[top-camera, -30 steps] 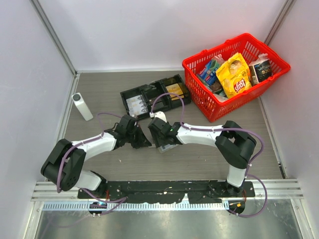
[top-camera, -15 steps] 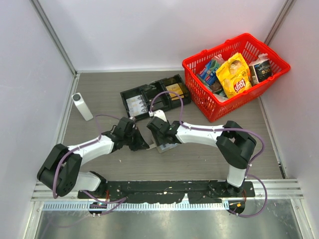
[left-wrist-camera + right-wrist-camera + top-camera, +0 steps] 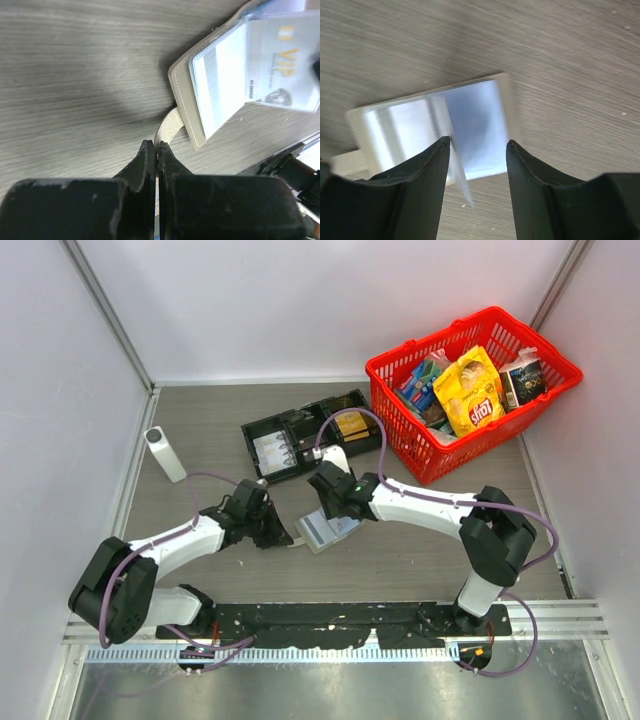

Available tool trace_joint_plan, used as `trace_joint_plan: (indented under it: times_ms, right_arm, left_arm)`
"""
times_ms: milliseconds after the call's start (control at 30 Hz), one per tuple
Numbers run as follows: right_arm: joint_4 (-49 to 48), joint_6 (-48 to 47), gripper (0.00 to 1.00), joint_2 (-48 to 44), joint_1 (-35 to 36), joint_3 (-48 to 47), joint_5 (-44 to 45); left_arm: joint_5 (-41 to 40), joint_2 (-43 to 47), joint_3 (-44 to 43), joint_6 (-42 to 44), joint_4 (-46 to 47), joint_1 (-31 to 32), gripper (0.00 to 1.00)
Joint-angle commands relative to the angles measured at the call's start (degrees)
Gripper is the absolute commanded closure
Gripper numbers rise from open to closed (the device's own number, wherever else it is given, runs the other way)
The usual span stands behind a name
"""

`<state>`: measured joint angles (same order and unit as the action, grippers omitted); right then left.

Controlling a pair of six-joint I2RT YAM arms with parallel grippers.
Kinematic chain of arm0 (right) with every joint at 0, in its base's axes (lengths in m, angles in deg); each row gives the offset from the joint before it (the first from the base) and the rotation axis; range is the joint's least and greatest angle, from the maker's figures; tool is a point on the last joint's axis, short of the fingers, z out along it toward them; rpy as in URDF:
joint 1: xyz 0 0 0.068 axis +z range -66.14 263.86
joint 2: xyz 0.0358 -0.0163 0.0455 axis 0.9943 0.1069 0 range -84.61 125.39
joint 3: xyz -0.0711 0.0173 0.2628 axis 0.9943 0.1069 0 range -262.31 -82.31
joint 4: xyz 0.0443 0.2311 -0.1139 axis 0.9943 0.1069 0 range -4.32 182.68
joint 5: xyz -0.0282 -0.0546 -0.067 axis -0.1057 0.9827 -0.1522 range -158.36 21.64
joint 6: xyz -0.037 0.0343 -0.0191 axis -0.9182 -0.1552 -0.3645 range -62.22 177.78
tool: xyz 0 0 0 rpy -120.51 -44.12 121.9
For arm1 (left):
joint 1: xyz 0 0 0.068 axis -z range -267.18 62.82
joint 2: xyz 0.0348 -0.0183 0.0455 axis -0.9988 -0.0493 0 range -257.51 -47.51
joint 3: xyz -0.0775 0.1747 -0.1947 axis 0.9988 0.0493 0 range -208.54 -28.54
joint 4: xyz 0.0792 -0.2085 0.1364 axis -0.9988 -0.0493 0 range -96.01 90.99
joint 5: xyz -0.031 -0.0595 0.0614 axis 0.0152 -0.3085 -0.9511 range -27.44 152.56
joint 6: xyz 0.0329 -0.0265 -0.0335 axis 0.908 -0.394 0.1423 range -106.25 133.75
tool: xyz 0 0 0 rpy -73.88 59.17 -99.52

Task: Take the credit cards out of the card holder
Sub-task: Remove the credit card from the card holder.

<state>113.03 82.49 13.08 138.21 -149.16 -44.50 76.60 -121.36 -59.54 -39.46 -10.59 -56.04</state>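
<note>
The card holder [image 3: 182, 96], a flat grey sleeve with a stitched edge, lies on the table [image 3: 325, 535]. My left gripper [image 3: 156, 146] is shut on its short strap [image 3: 169, 125], seen from above at the holder's left side [image 3: 277, 536]. Pale blue and whitish credit cards [image 3: 226, 75] stick out of it, the top one marked VIP [image 3: 286, 70]. My right gripper [image 3: 477, 145] hovers over the holder's far end [image 3: 338, 502], jaws open. Below it lies a pale blue card [image 3: 476, 116]. A thin card [image 3: 459, 176] stands tilted up, leaning on the left finger [image 3: 432, 162].
A red basket [image 3: 400, 452] full of snack packets stands at the back right. A long black compartmented tray [image 3: 303, 436] lies behind the grippers, close to the right arm. A white upright tube [image 3: 165, 453] stands at the left. Walls close in both sides.
My right gripper has shifted back and to the right, uncovering the card holder, and its jaws narrowed a little. My left gripper has slid slightly nearer and left, still pinching the strap.
</note>
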Motion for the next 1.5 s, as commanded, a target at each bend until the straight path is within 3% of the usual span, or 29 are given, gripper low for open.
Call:
trace_joint_plan:
  times_ms: [0,200,500,767,933,1167,1467]
  right_arm:
    - [1.82,-1.24,0.47,-3.73,-1.96,1.37,4.0]
    - [2.53,-0.37,0.47,-4.35,-3.37,2.6,4.54]
    - [-7.73,3.32,0.62,-7.16,-3.37,5.32,-10.39]
    - [-17.95,5.17,0.72,-5.14,-3.37,9.54,-18.58]
    - [-22.69,5.53,0.75,-4.79,-3.46,11.65,-22.44]
    - [-25.85,5.96,0.78,-3.47,-5.3,15.34,-24.98]
    - [-29.29,6.05,0.79,-4.44,-7.41,20.97,-27.72]
  left_arm:
    - [-1.12,2.04,1.12,2.06,-4.16,0.07,1.0]
    - [-2.7,4.32,1.56,3.11,-7.49,-0.11,1.0]
    - [-7.54,8.45,0.16,7.42,-15.22,-2.48,0.98]
    - [-13.51,14.6,-6.43,8.82,-22.26,-2.57,0.69]
    - [-15.28,16.98,-11.26,8.92,-25.34,-2.57,0.59]
    - [-5.36,15.05,-11.98,2.6,-15.61,-1.78,0.58]
    - [1.07,3.98,-7.58,-6.11,2.6,0.94,0.6]
